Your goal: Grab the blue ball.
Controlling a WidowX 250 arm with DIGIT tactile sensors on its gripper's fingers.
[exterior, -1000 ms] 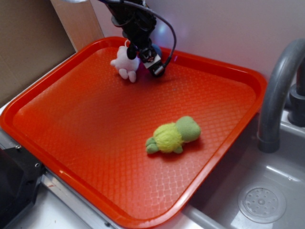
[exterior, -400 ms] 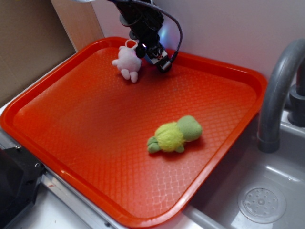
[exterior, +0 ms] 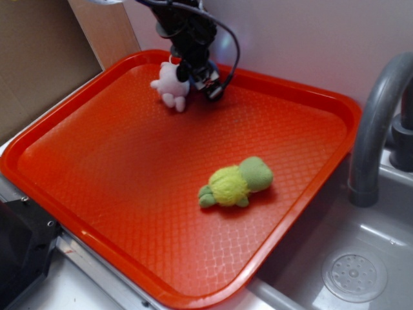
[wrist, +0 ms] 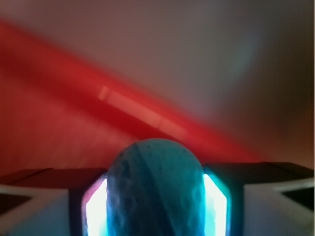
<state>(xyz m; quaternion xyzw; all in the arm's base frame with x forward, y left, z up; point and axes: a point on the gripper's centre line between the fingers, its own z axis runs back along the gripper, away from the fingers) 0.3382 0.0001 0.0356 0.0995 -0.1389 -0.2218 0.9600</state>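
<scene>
The blue ball (wrist: 155,189) fills the lower middle of the wrist view, wedged between the two fingers of the gripper (exterior: 205,82), which is closed onto it from both sides (its knitted surface is blurred there). In the exterior view the gripper sits at the upper left of the frame, over the far edge of the red tray (exterior: 77,213) and just beside the pink plush bunny (exterior: 170,85). The yellow-green plush turtle (exterior: 233,183) lies well apart, near the frame's centre.

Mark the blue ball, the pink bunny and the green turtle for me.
blue ball (wrist: 155,189): wrist view, middle of its front face, between the fingers.
pink bunny (exterior: 170,82): exterior view, its body.
green turtle (exterior: 227,185): exterior view, its yellow shell.
</scene>
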